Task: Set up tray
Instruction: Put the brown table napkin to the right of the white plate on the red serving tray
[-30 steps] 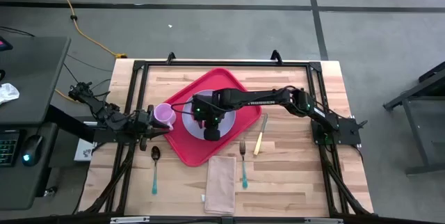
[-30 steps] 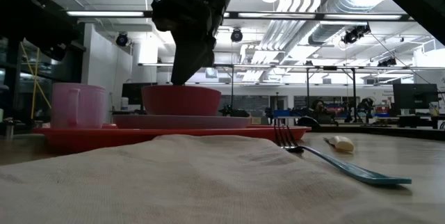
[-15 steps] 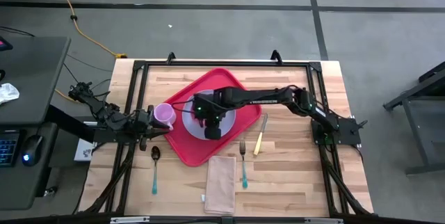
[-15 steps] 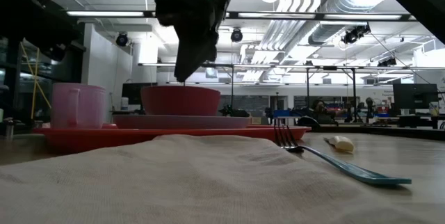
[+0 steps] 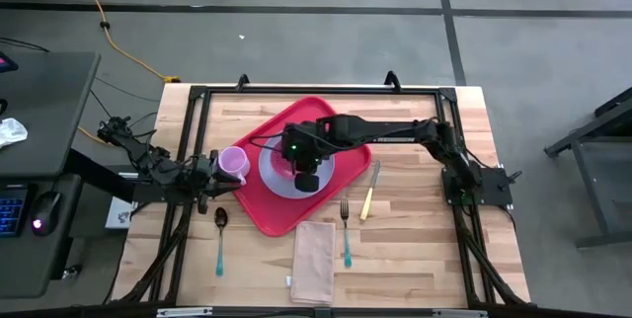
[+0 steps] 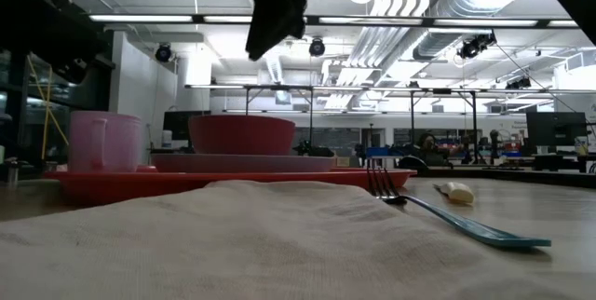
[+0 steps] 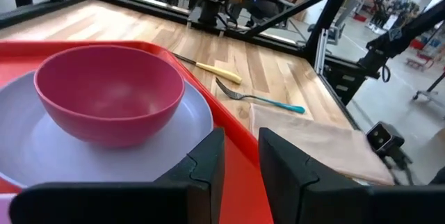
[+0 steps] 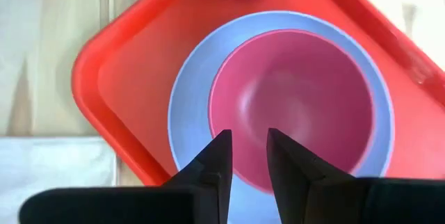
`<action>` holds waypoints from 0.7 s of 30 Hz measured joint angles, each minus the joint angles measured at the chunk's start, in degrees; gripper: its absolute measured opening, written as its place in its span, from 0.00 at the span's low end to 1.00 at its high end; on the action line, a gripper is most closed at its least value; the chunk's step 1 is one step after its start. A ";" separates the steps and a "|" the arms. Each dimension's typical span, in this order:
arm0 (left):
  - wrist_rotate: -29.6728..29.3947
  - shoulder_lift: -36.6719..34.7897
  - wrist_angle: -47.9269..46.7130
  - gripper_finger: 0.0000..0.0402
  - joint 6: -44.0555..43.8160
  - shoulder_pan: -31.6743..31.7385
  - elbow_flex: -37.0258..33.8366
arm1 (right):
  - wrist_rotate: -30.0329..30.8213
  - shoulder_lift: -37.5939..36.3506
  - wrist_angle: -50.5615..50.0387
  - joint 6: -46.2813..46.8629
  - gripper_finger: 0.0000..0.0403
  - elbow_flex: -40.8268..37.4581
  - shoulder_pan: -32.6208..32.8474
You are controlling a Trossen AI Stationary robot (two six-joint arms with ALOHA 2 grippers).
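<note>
Red tray [image 5: 296,165] set diagonally at table centre, carrying lavender plate [image 8: 191,92], red bowl [image 8: 295,106] on it and pink cup [image 5: 232,163] at one corner. Right gripper [image 8: 245,156] poised above bowl, jaws narrowly parted, empty. Left gripper [image 7: 240,158] raised by cup, jaws slightly apart, empty.

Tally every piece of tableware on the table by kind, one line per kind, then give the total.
Tray: 1
Plate: 1
Bowl: 1
Cup: 1
Spoon: 1
Fork: 1
Knife: 1
Napkin: 1
Total: 8
</note>
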 joint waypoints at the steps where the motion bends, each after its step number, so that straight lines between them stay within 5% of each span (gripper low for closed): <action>1: -0.01 0.00 0.00 0.29 -0.95 0.00 0.00 | 0.11 -0.63 -0.30 0.81 0.17 0.00 0.20; 9: 0.44 0.00 0.17 0.29 -9.48 0.00 0.00 | 0.71 -2.44 -4.27 7.67 0.16 0.02 2.29; 21: 12.81 0.02 1.49 0.29 -13.93 0.00 0.00 | 0.93 -2.58 -13.60 17.71 0.14 0.00 7.03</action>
